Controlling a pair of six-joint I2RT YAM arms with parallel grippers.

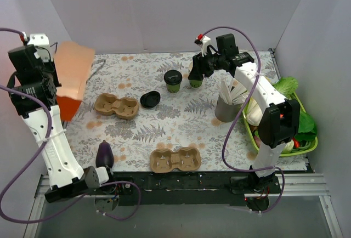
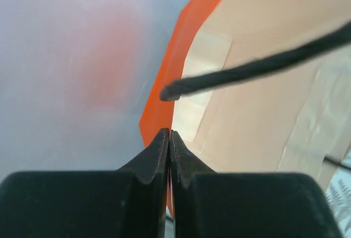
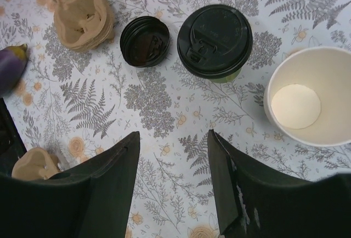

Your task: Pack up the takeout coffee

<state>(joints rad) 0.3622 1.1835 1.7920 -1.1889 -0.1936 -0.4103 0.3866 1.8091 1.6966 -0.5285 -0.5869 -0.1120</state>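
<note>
The takeout coffee [image 1: 173,80], a green cup with a black lid, stands upright at the back middle of the table; it also shows in the right wrist view [image 3: 215,40]. My right gripper [image 1: 197,69] is open and empty, hovering just right of it over a lidless cup [image 1: 196,81]; in its wrist view the gripper [image 3: 173,136] is above bare tablecloth, nearer than the coffee. My left gripper [image 1: 54,73] is shut on the rim of an orange paper bag [image 1: 74,76] at the far left. In the left wrist view the gripper [image 2: 169,134] pinches the bag's [image 2: 170,84] edge.
A loose black lid [image 1: 149,100] lies left of the coffee. Two cardboard cup carriers [image 1: 115,106] [image 1: 175,159], an eggplant [image 1: 104,153], a metal cup of sachets [image 1: 226,107] and a green basket [image 1: 310,146] of vegetables are on the table. The white cup [image 3: 310,96] is empty.
</note>
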